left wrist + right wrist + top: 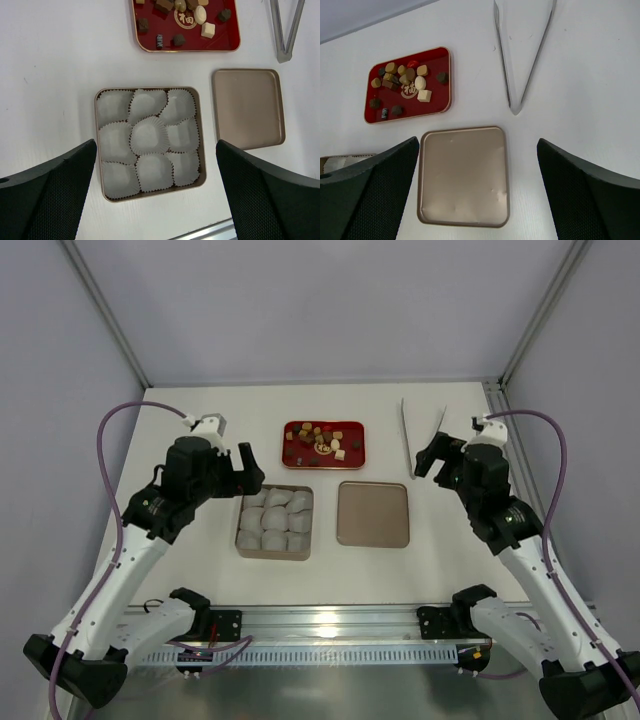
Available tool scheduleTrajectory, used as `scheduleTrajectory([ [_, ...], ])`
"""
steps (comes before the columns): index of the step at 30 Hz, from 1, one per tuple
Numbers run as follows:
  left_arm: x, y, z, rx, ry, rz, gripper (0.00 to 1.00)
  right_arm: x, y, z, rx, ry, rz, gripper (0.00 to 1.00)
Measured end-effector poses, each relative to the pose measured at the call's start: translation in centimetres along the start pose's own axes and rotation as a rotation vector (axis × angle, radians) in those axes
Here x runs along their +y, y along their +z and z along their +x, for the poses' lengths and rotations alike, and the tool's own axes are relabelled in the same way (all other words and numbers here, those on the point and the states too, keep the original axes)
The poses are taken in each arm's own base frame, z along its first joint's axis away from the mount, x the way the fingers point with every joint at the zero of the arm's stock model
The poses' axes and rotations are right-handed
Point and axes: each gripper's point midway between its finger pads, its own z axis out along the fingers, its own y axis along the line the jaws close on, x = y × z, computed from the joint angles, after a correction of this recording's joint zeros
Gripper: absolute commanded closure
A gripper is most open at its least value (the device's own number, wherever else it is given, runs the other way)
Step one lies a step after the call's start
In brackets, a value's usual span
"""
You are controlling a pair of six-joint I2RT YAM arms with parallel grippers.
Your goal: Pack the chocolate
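Left gripper and right gripper hold jaws wide, empty. Chocolate lies on the red tray, far beyond both.

Brown, tan, cream chocolate, red tray, white cups, tan lid

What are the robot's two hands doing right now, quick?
Left hand: open, holding nothing.
Right hand: open, holding nothing.

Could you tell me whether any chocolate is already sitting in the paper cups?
No, the paper cups in the tin are all empty; the chocolate lies on the red tray.
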Motion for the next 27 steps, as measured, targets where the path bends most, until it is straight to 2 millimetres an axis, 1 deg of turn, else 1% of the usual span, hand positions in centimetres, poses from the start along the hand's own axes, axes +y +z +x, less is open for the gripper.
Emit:
scheduleTrajectory([
  [5,-0.1,-0.1,0.1,0.006,0.000,0.004,0.00,-0.3,0.7,0.9,0.042,-0.028,0.017,0.00],
  [7,-0.2,-0.2,0.0,0.007,-0.001,0.007,0.00,-0.5,1.4,1.6,0.090,-0.062,0.041,0.00],
  [9,-0.2,-0.3,-0.1,0.006,-0.003,0.009,0.00,-0.6,2.5,1.5,0.135,-0.093,0.069,0.00],
  [11,-0.2,-0.3,-0.1,0.008,-0.004,0.009,0.00,-0.8,4.5,1.3,0.176,-0.108,0.090,0.00],
  [12,-0.2,-0.3,0.0,0.010,-0.004,0.008,0.00,-1.3,5.7,1.3,0.198,-0.108,0.106,0.00],
  [16,-0.4,-0.2,0.2,0.024,-0.007,0.015,0.00,-3.6,9.9,3.4,0.314,-0.101,0.169,0.00],
  [18,-0.4,-0.3,0.3,0.029,-0.006,0.019,0.00,-4.3,11.8,4.5,0.366,-0.104,0.191,0.00],
  [20,-0.6,-0.3,0.4,0.033,-0.005,0.027,0.00,-4.5,13.3,5.4,0.406,-0.112,0.201,0.00],
  [23,-0.7,-0.3,0.6,0.043,-0.003,0.038,0.00,-4.4,15.8,6.1,0.445,-0.116,0.199,0.00],
  [27,-0.9,-0.4,0.8,0.049,-0.002,0.047,0.00,-4.1,19.4,5.6,0.451,-0.122,0.199,0.00],
])
